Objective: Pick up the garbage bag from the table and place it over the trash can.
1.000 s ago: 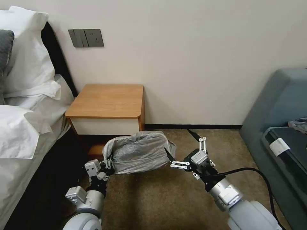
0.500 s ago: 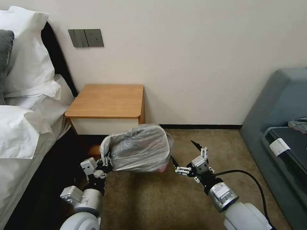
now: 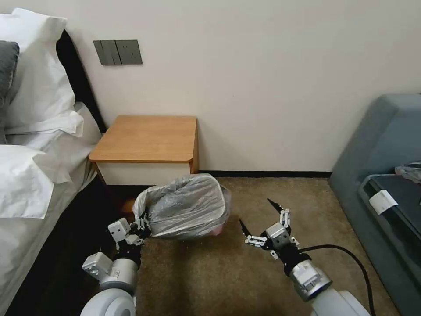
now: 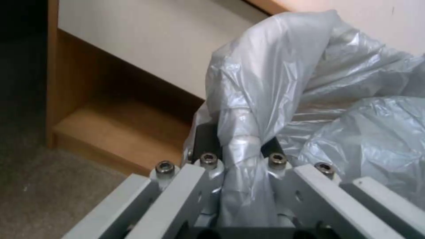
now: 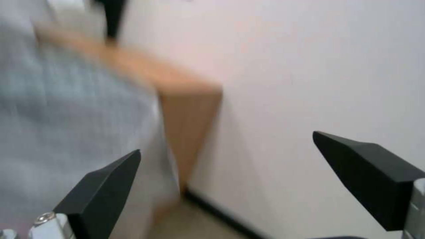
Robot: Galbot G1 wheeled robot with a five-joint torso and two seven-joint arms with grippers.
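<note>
**One end effector holds the bag, one lets go**

The garbage bag (image 3: pixel 184 206) sits draped over the trash can on the carpet, just near-right of the table (image 3: pixel 147 138). The left end effector (image 3: pixel 141 227) pinches its left edge (a twisted bunch); the right end effector (image 3: pixel 263 221), spread wide, has pulled back rightward. A tug from the left could drag the bag off.

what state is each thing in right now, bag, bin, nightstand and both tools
garbage bag: draped over the trash can, one edge bunched in the left tool
trash can: wrapped by the bag, its surface hidden
table: top bare, drawer shut
left tool: shut on the garbage bag at the bin's side
right tool: open, apart from the bag
</note>
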